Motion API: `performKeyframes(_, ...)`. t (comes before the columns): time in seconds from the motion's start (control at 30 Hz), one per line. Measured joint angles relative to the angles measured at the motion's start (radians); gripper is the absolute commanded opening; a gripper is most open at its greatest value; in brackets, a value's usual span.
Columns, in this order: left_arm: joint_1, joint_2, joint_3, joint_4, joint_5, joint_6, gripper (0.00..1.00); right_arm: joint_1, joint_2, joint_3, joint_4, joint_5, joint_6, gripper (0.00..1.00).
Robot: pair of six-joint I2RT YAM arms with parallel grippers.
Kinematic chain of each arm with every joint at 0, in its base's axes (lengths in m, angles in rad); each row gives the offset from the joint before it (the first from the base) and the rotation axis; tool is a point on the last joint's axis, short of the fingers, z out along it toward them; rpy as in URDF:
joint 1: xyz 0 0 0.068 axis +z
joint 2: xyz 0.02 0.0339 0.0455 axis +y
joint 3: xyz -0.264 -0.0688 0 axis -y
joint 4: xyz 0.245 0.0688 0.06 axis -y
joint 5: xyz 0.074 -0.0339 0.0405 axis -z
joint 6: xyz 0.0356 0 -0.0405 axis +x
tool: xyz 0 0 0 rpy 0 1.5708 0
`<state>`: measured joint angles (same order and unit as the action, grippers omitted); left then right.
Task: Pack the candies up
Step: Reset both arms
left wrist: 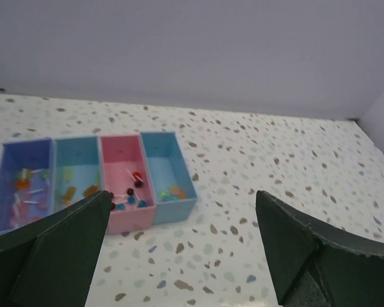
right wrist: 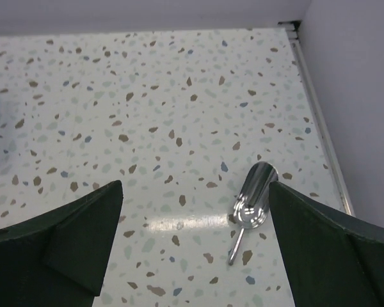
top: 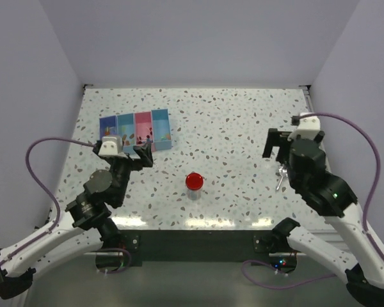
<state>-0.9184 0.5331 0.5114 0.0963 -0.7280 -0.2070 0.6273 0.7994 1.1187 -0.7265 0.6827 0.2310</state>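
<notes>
The candies (left wrist: 133, 189) are tiny mixed-colour sweets lying in a row of small trays (left wrist: 168, 206): purple-blue, light blue, pink and blue. In the top view the trays (top: 160, 116) sit at the back left with the candies (top: 141, 136) inside. My left gripper (top: 129, 153) is open and empty just in front of the trays; in its wrist view the left gripper (left wrist: 182, 198) frames part of the trays and some table. My right gripper (top: 278, 148) is open and empty at the right, and in its wrist view the right gripper (right wrist: 195, 188) hovers above a metal scoop (right wrist: 253, 201).
A round red lid (top: 194, 180) sits on a small container at the table's middle front. The metal scoop (top: 280, 176) lies near the right edge beside the right arm. White walls close the table at the back and both sides.
</notes>
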Motion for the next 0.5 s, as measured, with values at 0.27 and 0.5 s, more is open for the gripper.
performKeyframes(0.27,0.001,0.032,0.289,-0.183,-0.341,0.097,1.00,0.000,-0.353,-0.122,0.174,0.091,-0.150,0.99)
performKeyframes(0.5,0.001,-0.040,0.282,-0.083,-0.436,0.291,1.00,0.000,-0.383,-0.129,0.196,0.113,-0.204,0.99)
